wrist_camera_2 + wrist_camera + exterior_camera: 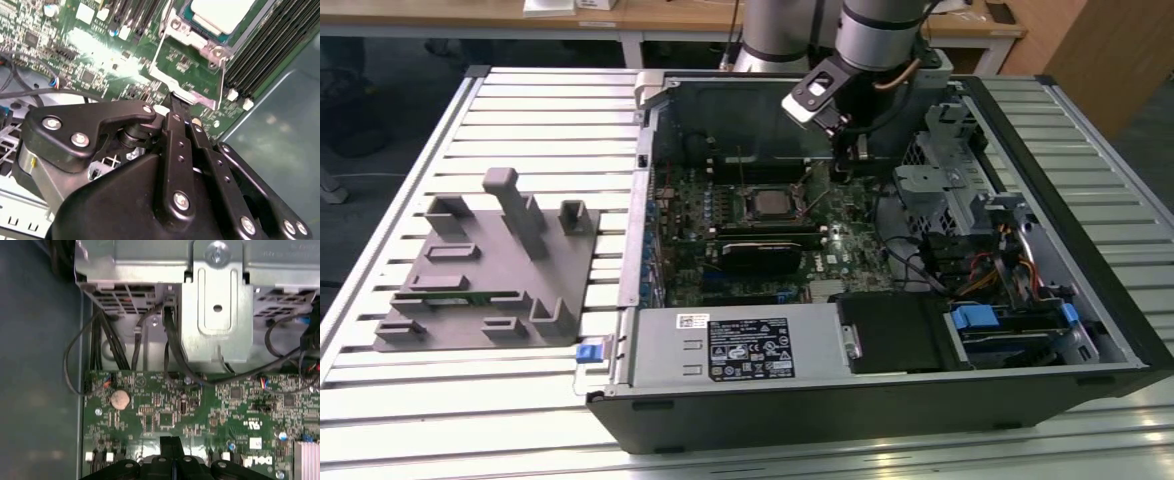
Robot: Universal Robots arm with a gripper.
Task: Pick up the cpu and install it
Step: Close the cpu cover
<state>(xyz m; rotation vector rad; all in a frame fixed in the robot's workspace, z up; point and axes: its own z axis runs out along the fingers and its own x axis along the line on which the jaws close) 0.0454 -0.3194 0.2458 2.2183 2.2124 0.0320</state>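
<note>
My pincer (172,98) is narrow, its tips pressed together with nothing between them. It hangs low over the motherboard (165,410), just beside the socket frame (192,70). The cpu (225,12) lies inside that frame, silvery top up; I can't tell whether it is fully seated or latched. My worry is how close the tips are to the board: a small sideways drift could scrape them across small parts, or nudge the frame and shift the chip. Memory strips (260,55) run alongside the socket, and black cables (172,350) droop from the metal cage (215,315) nearby, ready to snag. The grey tray (480,270) sits well apart on the slatted surface (520,110).
</note>
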